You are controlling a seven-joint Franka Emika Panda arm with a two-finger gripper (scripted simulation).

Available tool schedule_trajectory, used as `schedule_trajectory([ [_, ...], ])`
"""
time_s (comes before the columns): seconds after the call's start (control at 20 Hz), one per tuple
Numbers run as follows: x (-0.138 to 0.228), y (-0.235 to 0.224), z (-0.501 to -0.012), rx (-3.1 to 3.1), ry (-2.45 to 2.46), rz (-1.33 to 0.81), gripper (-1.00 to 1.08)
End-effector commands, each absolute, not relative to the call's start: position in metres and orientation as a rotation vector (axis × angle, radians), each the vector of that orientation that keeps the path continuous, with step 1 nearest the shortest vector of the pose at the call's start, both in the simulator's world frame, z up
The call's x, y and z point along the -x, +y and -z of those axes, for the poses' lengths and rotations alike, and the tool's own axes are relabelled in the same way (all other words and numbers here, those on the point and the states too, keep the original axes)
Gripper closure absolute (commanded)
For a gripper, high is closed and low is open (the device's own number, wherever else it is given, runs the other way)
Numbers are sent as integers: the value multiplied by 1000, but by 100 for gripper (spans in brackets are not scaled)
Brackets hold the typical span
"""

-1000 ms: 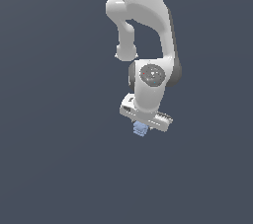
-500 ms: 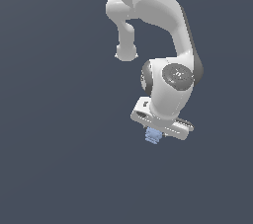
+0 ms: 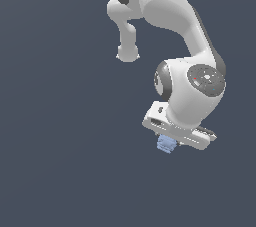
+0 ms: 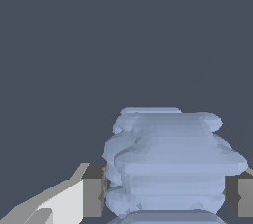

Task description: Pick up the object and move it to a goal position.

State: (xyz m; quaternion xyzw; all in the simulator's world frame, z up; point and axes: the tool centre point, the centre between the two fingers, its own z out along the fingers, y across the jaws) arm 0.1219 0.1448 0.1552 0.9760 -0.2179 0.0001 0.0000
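- Item: object (image 4: pixel 168 164), one small pale blue block, barrel-like, built of stacked horizontal ridges with rounded, uneven edges.
- Location: between the two fingers of the gripper (image 3: pixel 169 143), under the white hand of the arm (image 3: pixel 187 86). In the exterior view only its lower part shows, poking out below the hand body, toward that view's right and lower half. Nothing touches it from below in either view.
- End effector: clamped on the object. The wrist view shows a dark finger pad (image 4: pixel 93 189) pressed against one flank of the block and a second pad against the opposite flank, with no gap visible on either side.
- Size relation: much smaller than the hand that carries it; it fills the space between the pads.
- Handling, judged: probably light, given its small bulk; it looks rigid, with no visible squashing at the pads. The ridges give the pads something to bite on, so slipping downward seems unlikely, though the rounded profile could let it twist if held off-centre.
- Hold point, judged: the present grip, pads on opposite flanks around the lower ridges, looks sound; a hold nearer mid-height would resist tilting better.
- Surroundings: a plain dark grey ground (image 3: pixel 60 171); no goal marker can be made out in either view.
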Motion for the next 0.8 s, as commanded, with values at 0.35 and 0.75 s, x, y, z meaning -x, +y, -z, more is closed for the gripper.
schedule_trajectory([
  [0.35, -139, 160, -167, -3066, -685, 0, 108],
  [0.75, -143, 163, -169, -3066, -685, 0, 108],
])
